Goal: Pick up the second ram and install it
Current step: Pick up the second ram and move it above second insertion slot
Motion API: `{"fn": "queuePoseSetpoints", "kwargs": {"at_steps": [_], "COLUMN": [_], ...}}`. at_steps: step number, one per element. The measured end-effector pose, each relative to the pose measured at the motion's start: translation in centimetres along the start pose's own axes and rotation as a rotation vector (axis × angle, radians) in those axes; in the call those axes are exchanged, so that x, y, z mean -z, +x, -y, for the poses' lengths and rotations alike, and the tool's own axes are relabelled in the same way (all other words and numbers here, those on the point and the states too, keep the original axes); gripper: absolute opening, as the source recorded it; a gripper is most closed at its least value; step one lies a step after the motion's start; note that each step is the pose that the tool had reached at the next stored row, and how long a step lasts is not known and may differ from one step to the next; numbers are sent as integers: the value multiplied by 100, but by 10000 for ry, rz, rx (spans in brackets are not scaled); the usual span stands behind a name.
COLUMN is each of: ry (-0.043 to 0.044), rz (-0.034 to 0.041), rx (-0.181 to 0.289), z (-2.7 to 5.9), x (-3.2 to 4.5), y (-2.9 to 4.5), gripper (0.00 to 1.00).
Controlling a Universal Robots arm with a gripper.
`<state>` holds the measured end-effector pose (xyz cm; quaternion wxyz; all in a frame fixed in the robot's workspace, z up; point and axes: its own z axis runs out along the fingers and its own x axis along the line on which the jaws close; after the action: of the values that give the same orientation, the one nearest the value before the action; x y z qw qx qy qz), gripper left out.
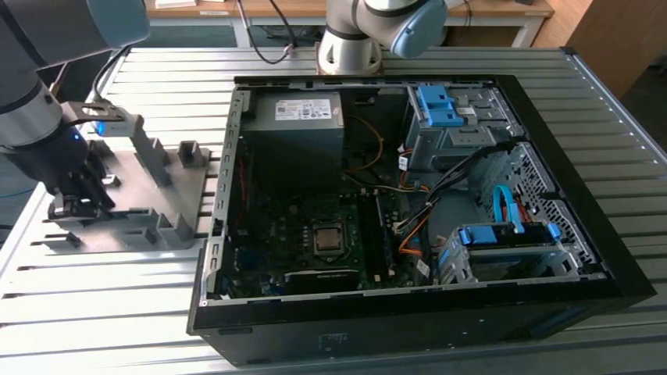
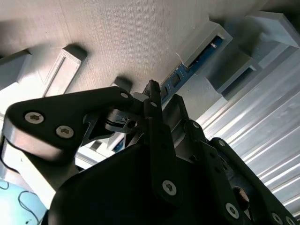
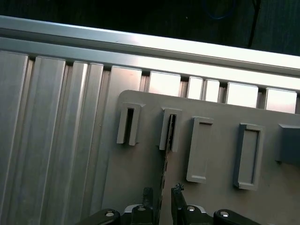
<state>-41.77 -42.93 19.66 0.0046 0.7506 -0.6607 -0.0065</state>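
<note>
Closest to the lens in the first wrist view, the pincer [image 3: 162,202] was seen with its fingertips [image 3: 177,197] apart, set astride the second ram [image 3: 165,164]. A thin gap was visible on either side, so nothing was judged to be clamped. The stick was shown edge-on, standing in a slot of the grey fixture plate [image 3: 220,197], which was laid on the ribbed aluminium tabletop [image 3: 56,122]. For a good grasp, it was judged that the flat faces should be met squarely and evenly, with the board centred in the gap, so that it would not be twisted against the slot walls.

In the second wrist view, the blue-green board was shown seated between grey fixture blocks [image 2: 236,63]. Small chips were made out on it, but no print could be read.

In the exterior view, the pincer [image 1: 73,205] was placed over the plate at the exterior view's left, well apart from the open computer case [image 1: 615,266] in the middle of the frame. A white label [image 1: 308,109] was seen on the power supply in the upper middle, but its writing was too small to be read.
</note>
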Motion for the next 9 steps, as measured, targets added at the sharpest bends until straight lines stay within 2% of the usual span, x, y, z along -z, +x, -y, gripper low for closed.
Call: {"fn": "queuePoseSetpoints", "kwargs": {"at_steps": [5, 9], "ry": [-1, 15], "rz": [7, 123], "rx": [0, 2], "z": [-11, -31], "x": [-44, -52], "y": [8, 30], "gripper": [29, 29]}}
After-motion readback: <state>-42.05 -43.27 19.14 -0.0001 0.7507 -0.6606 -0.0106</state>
